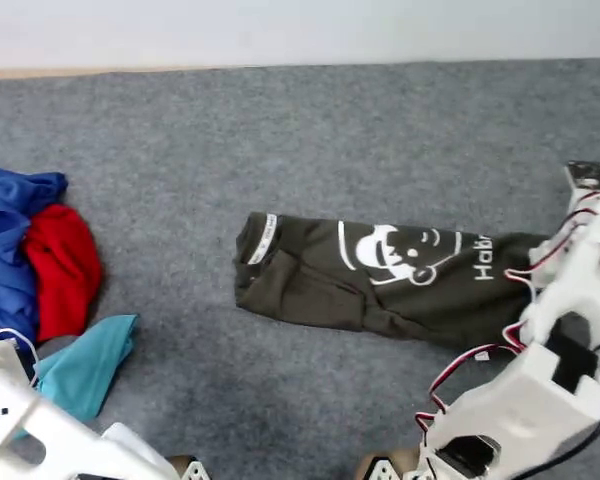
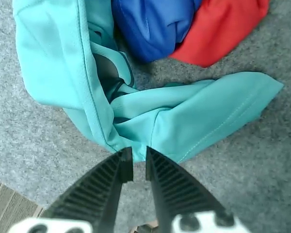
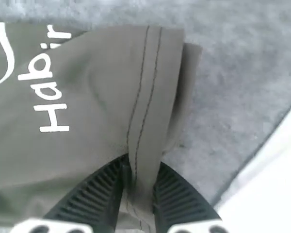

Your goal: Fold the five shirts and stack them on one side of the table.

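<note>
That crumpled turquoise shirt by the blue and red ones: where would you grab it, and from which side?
Probably the stitched corner of the crumpled turquoise cloth shirt that pokes out onto the grey carpeted table. It lies flat, clear of the blue shirt and red shirt, so coming in from the open carpet side should catch that corner alone; the folded middle would drag extra layers.

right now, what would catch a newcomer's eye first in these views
The dark olive shirt with a white print lies stretched across the middle of the grey table, its hem pinched in the right gripper. At the table's left edge, a blue shirt, a red shirt and a teal shirt lie bunched together.
</note>
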`<state>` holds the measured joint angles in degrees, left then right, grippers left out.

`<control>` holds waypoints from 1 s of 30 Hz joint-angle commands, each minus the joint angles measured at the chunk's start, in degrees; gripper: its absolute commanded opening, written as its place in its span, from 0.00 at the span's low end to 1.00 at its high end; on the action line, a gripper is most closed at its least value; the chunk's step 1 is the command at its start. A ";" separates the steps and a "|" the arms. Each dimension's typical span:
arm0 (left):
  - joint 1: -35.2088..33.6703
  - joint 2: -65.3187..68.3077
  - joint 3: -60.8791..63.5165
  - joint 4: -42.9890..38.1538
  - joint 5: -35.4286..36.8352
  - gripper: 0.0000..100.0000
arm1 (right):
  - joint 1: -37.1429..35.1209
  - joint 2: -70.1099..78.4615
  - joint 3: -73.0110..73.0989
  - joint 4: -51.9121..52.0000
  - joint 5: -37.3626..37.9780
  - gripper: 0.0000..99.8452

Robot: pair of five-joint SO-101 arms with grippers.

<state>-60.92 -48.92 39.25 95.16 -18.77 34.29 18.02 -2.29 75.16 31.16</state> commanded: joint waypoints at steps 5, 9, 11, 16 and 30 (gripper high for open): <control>0.53 -0.79 -1.45 0.35 -0.35 0.06 | -3.56 -0.84 -6.42 7.96 0.88 0.01; 0.53 -1.05 0.22 0.35 -0.35 0.06 | -8.31 -3.12 -6.07 9.80 0.62 0.01; 0.53 -1.05 0.66 0.35 -0.35 0.06 | -10.95 -5.23 -6.07 10.68 -0.97 0.01; 0.53 -1.14 0.75 0.35 -0.35 0.06 | -20.62 -11.03 -6.07 14.73 -3.52 0.01; 0.53 -1.14 0.92 0.35 -0.35 0.06 | -51.03 -15.25 -6.42 12.97 -16.18 0.01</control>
<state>-60.92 -48.92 40.40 95.16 -18.77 -11.96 5.71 -6.24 90.20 17.01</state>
